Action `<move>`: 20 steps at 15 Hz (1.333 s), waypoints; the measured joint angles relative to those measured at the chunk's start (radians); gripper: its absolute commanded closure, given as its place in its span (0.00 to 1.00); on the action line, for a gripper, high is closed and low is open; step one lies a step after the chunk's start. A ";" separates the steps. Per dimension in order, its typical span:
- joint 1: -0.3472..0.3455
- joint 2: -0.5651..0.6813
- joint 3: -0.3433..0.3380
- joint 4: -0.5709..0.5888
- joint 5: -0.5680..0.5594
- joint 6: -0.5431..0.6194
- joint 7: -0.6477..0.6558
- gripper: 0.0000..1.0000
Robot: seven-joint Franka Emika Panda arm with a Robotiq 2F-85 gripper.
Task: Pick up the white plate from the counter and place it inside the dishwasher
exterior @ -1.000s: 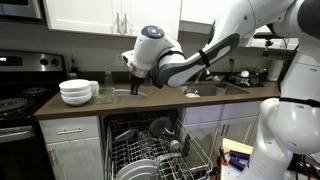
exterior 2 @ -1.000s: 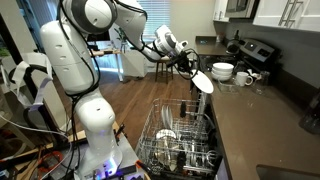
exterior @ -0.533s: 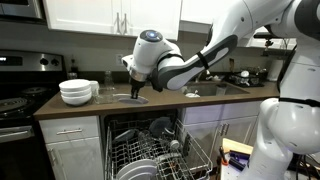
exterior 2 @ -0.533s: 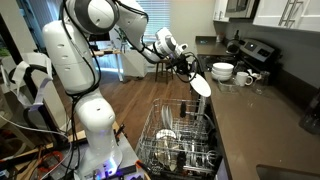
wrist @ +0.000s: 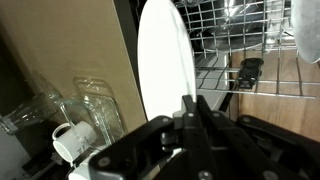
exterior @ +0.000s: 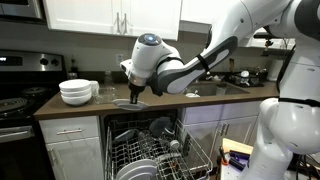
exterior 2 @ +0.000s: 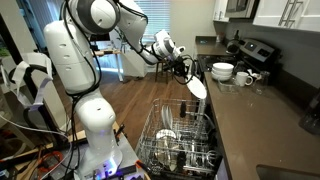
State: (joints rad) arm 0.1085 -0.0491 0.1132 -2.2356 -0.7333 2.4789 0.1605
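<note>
Black-fingered gripper (exterior 2: 190,75) clamped on small flat round white plate (exterior 2: 198,88), held tilted above open dark dishwasher (exterior 2: 180,140), beside long dark-brown counter (exterior: 200,100).

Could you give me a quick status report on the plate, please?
Gripper shut on plate, gripped at its rim. Plate in the air over the open dishwasher rack. Rack already holds dishes.

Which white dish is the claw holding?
The flat white plate, up in the air, off the counter; the stacked white bowls sit on it.
</note>
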 measured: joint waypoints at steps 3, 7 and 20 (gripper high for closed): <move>0.000 0.006 0.000 -0.003 0.003 0.000 0.000 0.97; 0.013 0.023 0.008 -0.021 0.131 0.018 -0.074 0.97; 0.034 0.028 -0.016 -0.060 0.823 0.010 -0.645 0.97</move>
State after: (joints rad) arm 0.1421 -0.0208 0.0971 -2.2955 0.0895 2.4893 -0.4848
